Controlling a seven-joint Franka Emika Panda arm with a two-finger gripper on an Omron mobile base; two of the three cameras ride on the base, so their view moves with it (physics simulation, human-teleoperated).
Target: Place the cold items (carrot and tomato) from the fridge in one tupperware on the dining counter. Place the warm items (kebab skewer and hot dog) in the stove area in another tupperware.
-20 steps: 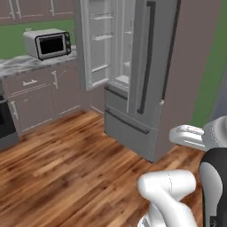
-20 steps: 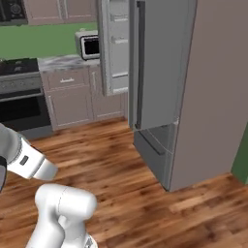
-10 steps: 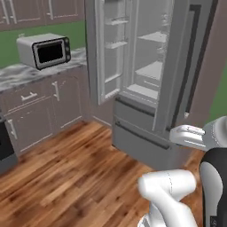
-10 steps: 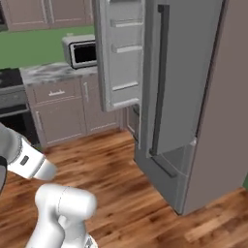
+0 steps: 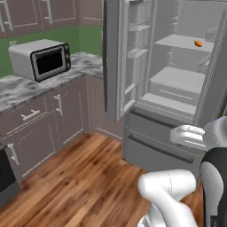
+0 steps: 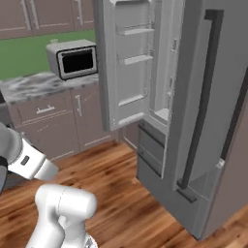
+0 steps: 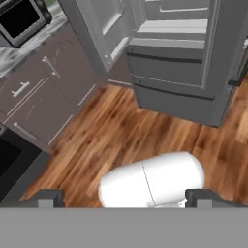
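Showing in left base view: one orange item (image 5: 199,43) on fridge (image 5: 177,88) shelf; one microwave (image 5: 41,59) left. Tool (image 7: 124,197) stood open, empty.

The fridge (image 5: 177,111) looks like matt grey brushed metal, its open door (image 6: 127,68) lined with smooth pale plastic shelves. The floor (image 5: 80,181) is glossy plank wood, warm brown with streaky grain. At ten o'clock in the left base view, the microwave (image 5: 41,59) has a satin silver casing (dark glassy front). The counter (image 5: 26,86) is polished veined marble over matt taupe cabinets (image 5: 48,117).
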